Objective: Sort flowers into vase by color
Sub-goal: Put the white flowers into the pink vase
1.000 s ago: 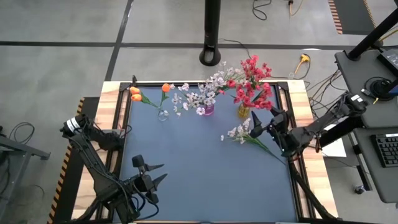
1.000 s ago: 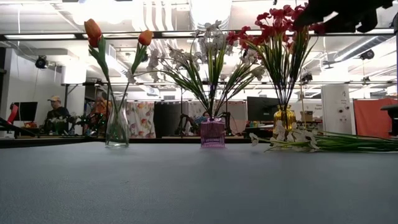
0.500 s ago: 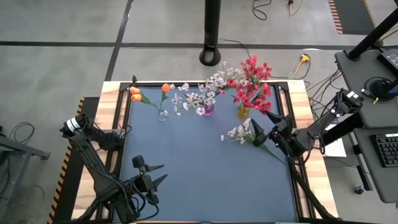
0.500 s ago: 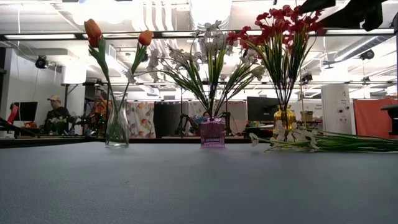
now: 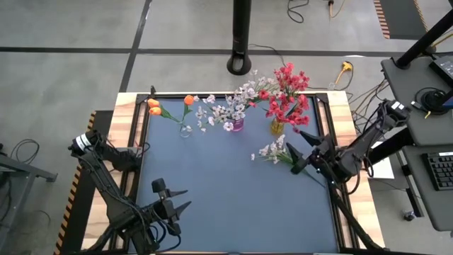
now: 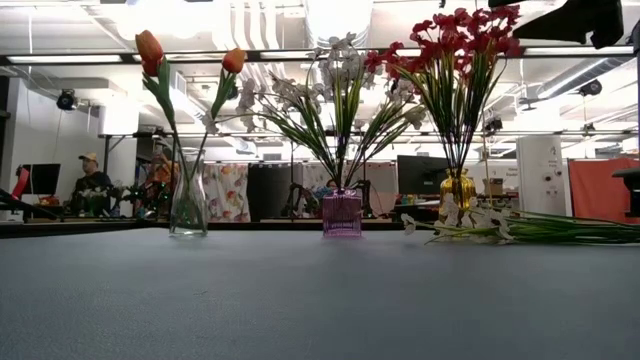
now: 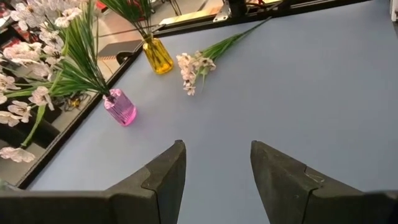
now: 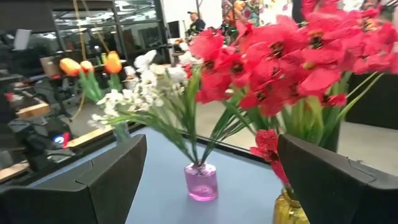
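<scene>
Your right hand hovers with fingers spread wide, empty, high above the loose white spray lying on the surface near the yellow vase. Your left hand waits, fingers apart.

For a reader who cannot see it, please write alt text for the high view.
Seen from above, a white flower spray lies loose on a dark mat, and the open right gripper hovers high above its stem. Behind stand three vases with orange buds, pale blossoms and red flowers; the left gripper waits near the front edge.
</scene>
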`<act>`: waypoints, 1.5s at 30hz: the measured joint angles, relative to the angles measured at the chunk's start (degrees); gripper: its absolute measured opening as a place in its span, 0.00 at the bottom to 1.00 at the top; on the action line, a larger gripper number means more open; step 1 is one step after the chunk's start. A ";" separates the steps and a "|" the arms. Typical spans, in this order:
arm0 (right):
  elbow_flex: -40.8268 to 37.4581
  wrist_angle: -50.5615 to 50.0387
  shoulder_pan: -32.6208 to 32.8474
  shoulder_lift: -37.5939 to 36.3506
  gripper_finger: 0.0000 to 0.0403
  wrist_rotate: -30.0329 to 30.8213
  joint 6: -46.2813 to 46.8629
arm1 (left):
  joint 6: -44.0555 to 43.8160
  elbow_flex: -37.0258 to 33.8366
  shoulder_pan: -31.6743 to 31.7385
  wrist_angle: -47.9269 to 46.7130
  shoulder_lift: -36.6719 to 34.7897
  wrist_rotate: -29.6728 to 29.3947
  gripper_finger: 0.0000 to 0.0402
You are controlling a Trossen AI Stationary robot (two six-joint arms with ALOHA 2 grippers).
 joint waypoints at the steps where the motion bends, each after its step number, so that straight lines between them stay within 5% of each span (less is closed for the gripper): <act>1: -0.02 -0.04 0.62 0.12 0.88 0.00 0.37 | 0.00 0.00 0.00 0.29 0.00 0.06 0.41; 35: -0.09 0.09 9.12 11.53 0.88 -0.54 15.41 | 6.90 0.00 2.00 -0.13 0.00 0.52 0.41; 45: 1.73 0.13 5.14 19.44 0.88 -9.84 17.89 | 9.07 0.00 5.38 -0.15 0.00 0.52 0.41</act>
